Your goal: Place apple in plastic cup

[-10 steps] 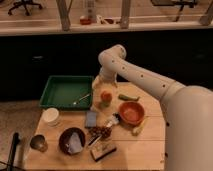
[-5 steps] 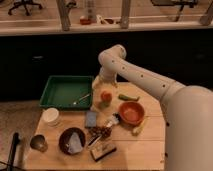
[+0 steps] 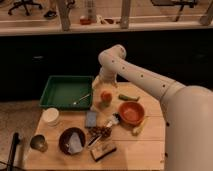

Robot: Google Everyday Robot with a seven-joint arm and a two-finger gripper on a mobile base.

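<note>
You are looking at a task that seems all but done: the gripper [image 3: 104, 84] is hanging with its jaws wide just above the apple [image 3: 105, 95], which is sitting in the mouth of the plastic cup [image 3: 103, 104] directly below it, leaving only the lift clear.

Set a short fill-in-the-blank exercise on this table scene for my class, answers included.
1. The gripper hovers just ____ the apple.
2. The apple sits at the mouth of the plastic cup, beside a ____ tray.
3. The bowl nearest the plastic cup is ____.
Missing words: above, green, orange.
</note>
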